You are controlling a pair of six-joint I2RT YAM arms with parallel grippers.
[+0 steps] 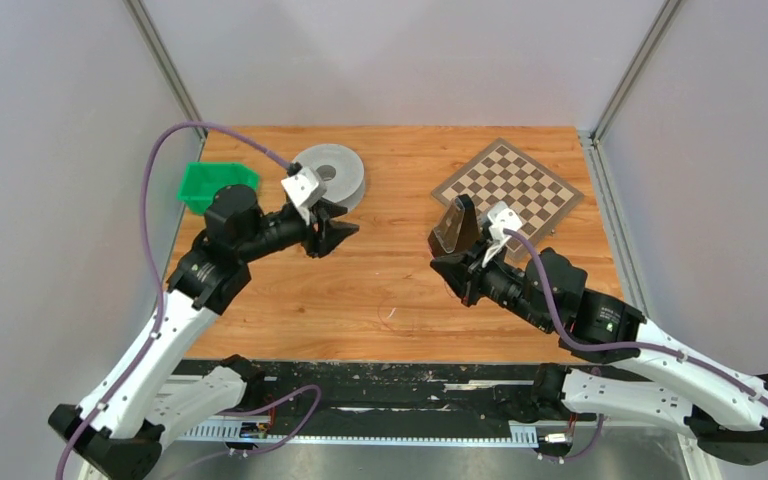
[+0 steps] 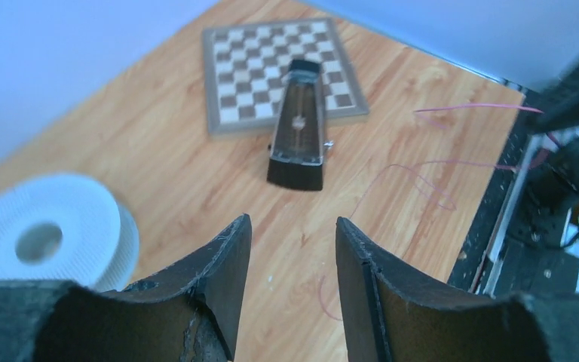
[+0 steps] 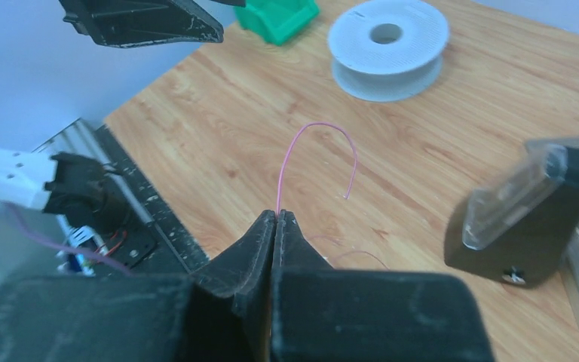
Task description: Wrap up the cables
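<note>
Right end effector [image 3: 277, 215] first: its own camera has the two fingers clenched together on the cable [image 3: 313, 130], nipping it right at the tips. From the pinch the thin reddish strand rises ahead of the fingers, arches over and drops to a free end just beyond. A fainter loop lies on the bench [image 3: 437, 143] under the tips.

The overhead view shows this end effector [image 1: 445, 266] raised over the wood. The cable is too thin to trace there.

Beside the fingers, on their right, stands the dark metronome [image 3: 524, 215], tilted in that view. Far ahead sits the white spool [image 3: 388, 38], and the green bin [image 3: 279, 15] is past it.

Over to the left end effector [image 2: 292, 234]: released, fingers spread, nothing between them. Its camera adds what the other misses: loose loops of cable [image 2: 422, 177] on the bench ahead and to the right. Another strand runs off toward the dark shape at the right edge. The metronome [image 2: 298, 128] is straight ahead, its far end overlapping the chessboard [image 2: 279, 68]. The spool [image 2: 45, 234] is close on the left.
</note>
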